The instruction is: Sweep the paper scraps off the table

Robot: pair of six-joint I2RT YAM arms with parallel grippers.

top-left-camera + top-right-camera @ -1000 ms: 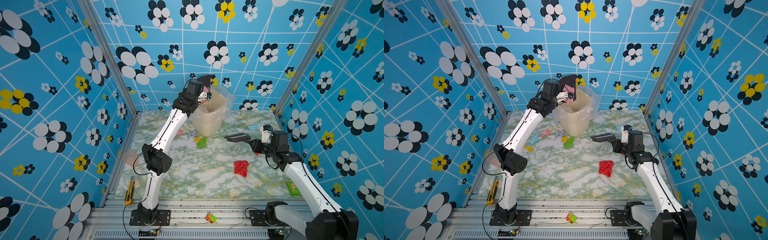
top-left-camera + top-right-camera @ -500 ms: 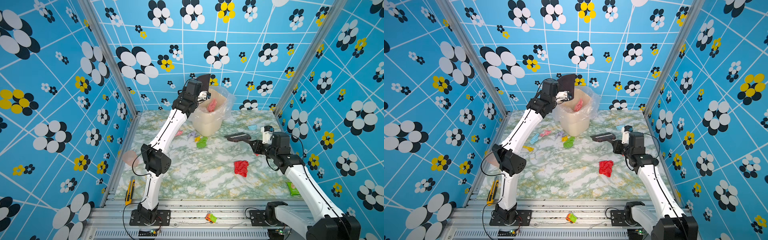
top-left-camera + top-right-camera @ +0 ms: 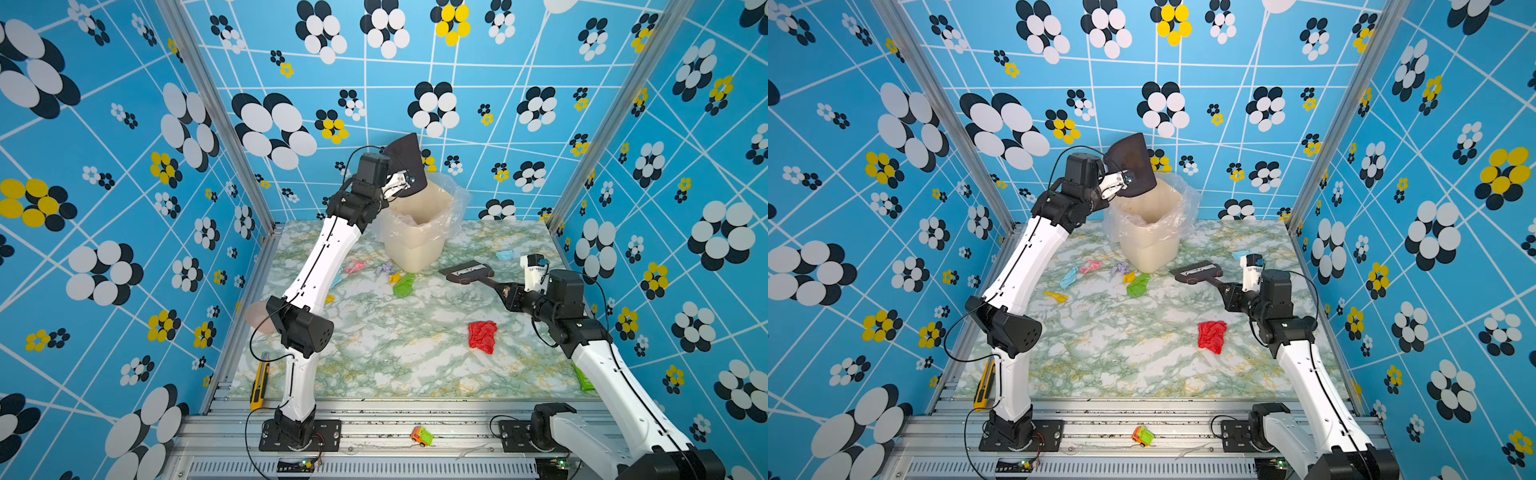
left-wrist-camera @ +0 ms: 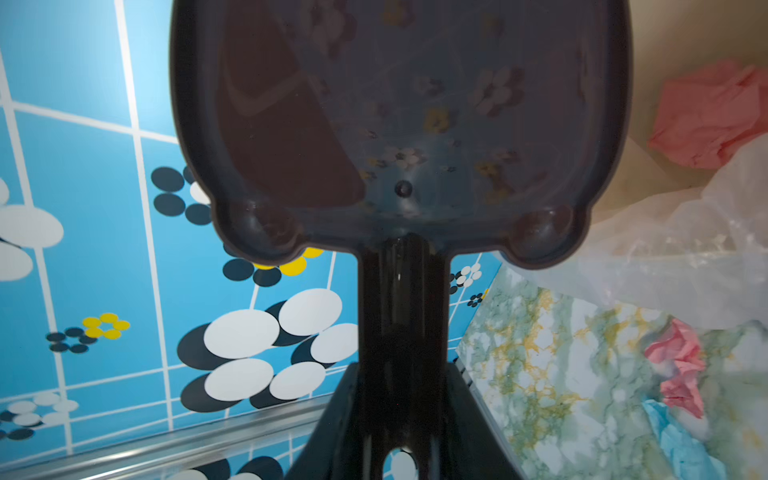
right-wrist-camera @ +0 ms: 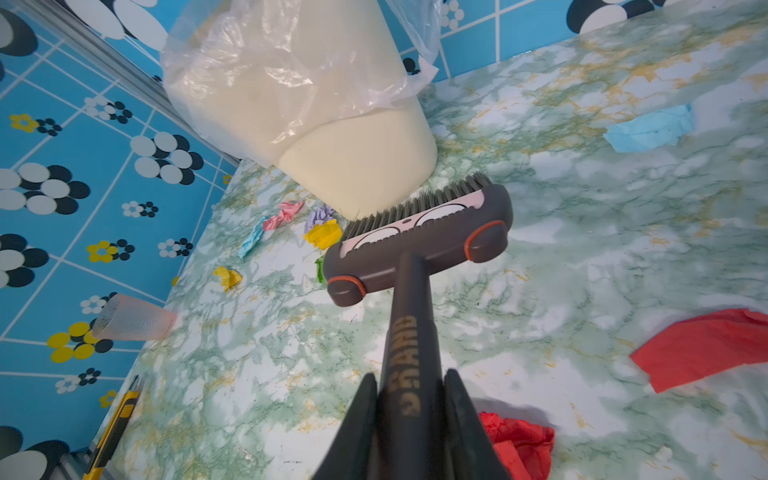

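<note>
My left gripper point(image 3: 398, 183) is shut on the handle of a dark dustpan point(image 3: 405, 160), held tilted above the lined bin point(image 3: 415, 245). The pan point(image 4: 399, 104) is empty, and a pink wad point(image 4: 710, 116) lies inside the bin. My right gripper point(image 5: 409, 386) is shut on the brush handle, with the brush head point(image 3: 467, 272) by the bin's base. Paper scraps lie on the table point(image 3: 395, 365): pink point(image 3: 354, 266), lavender point(image 3: 384, 269), yellow point(image 3: 395, 277) and green point(image 3: 404, 285) near the bin, light blue point(image 3: 504, 254) at the back right, and red point(image 3: 482, 336) beside my right arm.
A yellow utility knife point(image 3: 259, 384) and a pinkish cup point(image 3: 257, 318) lie along the table's left edge. A green snack packet point(image 3: 584, 378) sits at the right edge. A toy car point(image 3: 422, 436) rests on the front rail. Patterned walls close in three sides.
The pink wad has slid off the dustpan into the bin, and the pan has tipped further upright. The right arm and brush have barely moved.
</note>
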